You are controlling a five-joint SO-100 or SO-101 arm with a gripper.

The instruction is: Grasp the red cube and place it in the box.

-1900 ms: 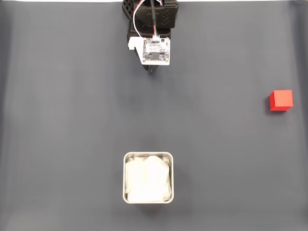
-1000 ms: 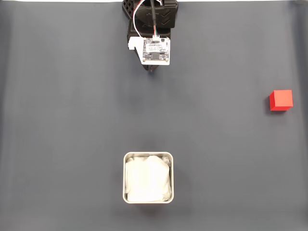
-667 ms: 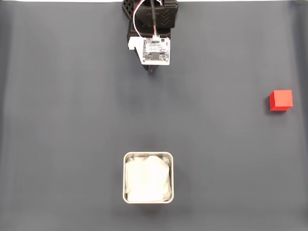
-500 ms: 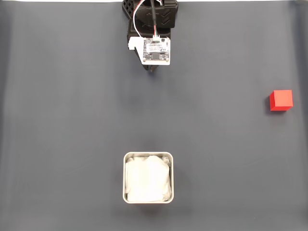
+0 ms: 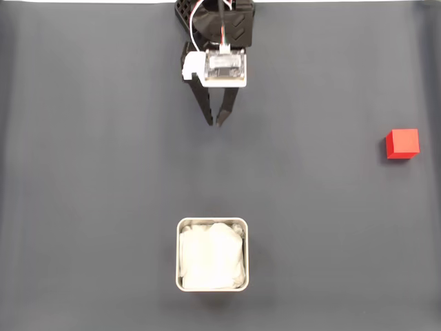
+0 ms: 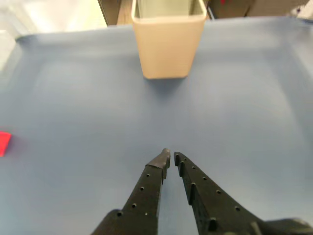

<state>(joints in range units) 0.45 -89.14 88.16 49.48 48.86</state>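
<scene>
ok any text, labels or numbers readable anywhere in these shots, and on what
None can be read.
The small circuit board above the hand in the fixed view has markings too small and blurred to make out.
The red cube, the box and the dark mat carry no visible lettering in either view.
</scene>
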